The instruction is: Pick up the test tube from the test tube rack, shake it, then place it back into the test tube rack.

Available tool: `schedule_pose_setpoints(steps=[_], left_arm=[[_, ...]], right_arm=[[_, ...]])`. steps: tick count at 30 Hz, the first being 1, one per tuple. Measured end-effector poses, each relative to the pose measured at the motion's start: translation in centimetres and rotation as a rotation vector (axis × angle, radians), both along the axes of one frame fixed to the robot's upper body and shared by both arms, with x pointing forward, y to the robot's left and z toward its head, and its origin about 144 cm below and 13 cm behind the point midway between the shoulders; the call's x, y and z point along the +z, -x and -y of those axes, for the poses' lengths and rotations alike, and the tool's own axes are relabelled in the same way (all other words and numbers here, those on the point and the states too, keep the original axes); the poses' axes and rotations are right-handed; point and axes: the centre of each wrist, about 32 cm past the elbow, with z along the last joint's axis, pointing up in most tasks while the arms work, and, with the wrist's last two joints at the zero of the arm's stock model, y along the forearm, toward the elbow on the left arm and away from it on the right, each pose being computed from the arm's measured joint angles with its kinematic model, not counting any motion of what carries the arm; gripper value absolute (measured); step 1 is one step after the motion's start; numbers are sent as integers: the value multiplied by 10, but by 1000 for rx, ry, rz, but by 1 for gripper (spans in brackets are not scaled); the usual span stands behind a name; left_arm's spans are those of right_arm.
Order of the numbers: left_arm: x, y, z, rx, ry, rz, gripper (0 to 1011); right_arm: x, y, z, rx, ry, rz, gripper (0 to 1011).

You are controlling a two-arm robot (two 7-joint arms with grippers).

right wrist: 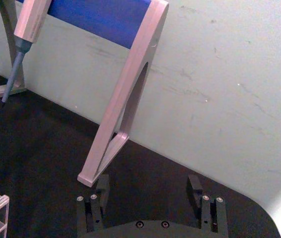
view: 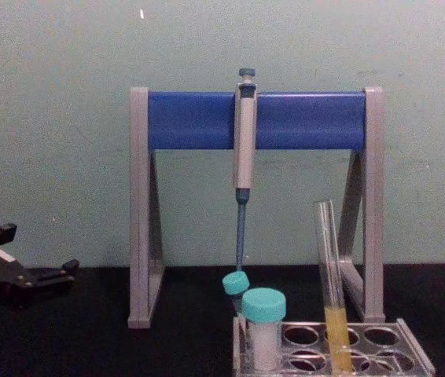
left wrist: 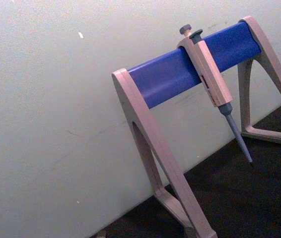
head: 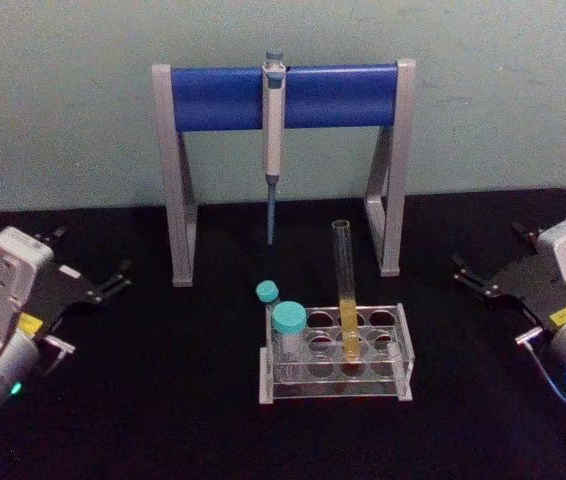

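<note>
Your test tube (head: 346, 290) stands upright in the test tube rack (head: 404, 352) at the table's middle; left gripper (head: 88, 258) and right gripper (head: 490, 252) rest far to either side, fingers spread, empty.

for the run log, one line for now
test tube in test tube rack | left gripper open, parked left | right gripper open, parked right

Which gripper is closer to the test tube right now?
Right. The right gripper hovers open right of the test tube and test tube rack; the left gripper sits farther off, left of the pipette stand.
</note>
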Motion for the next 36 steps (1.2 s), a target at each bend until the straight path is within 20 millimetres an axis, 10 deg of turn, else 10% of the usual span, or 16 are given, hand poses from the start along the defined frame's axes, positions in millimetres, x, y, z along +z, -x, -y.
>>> schedule_pose_setpoints(steps=[36], left_arm=[[0, 0, 0, 0, 0, 0, 1010]], right_arm=[[0, 0, 0, 0, 0, 0, 1000]])
